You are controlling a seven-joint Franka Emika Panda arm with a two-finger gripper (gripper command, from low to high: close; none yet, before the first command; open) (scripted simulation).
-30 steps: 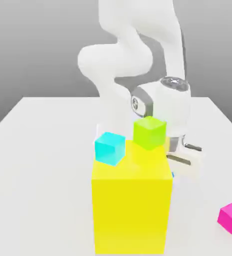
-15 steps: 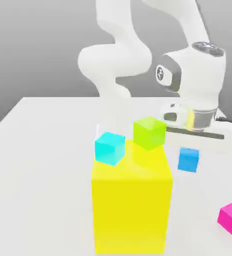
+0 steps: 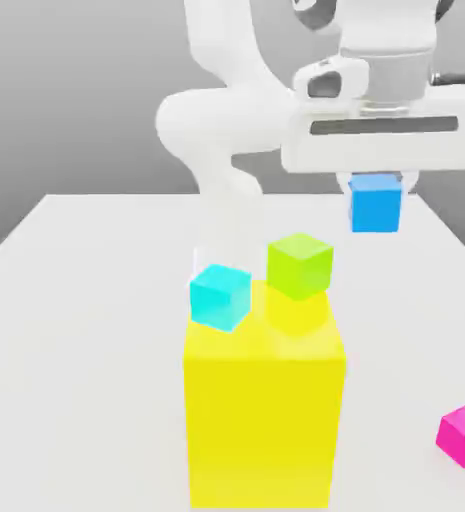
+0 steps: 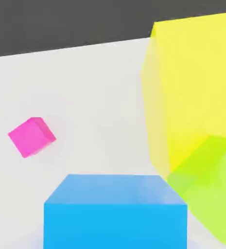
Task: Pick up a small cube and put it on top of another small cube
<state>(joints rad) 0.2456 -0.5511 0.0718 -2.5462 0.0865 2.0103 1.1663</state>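
Observation:
The small cube (image 3: 376, 203), solid mid-blue, hangs high above the table under the white hand, and my gripper (image 3: 376, 188) is shut on it. In the hand view the same blue cube (image 4: 114, 211) sits close in front of the camera. A lime-green cube (image 3: 299, 265) appears to rest at the back of the big yellow block's top, lower than the held cube and toward the exterior view's left of it. A paler cyan cube (image 3: 219, 296) sits at the block's top left corner. Whether the cyan one rests on the block or behind it, I cannot tell.
The big yellow block (image 3: 264, 410) stands at the front centre of the white table (image 3: 76, 330). A magenta cube (image 3: 464, 435) lies on the table at the exterior view's right. In the hand view the magenta cube (image 4: 31, 136) lies apart from the yellow block (image 4: 197, 82) and the green cube (image 4: 212, 189).
The hand has risen from low behind the yellow block to high above the table, carrying the blue cube up with it. The other cubes have not moved.

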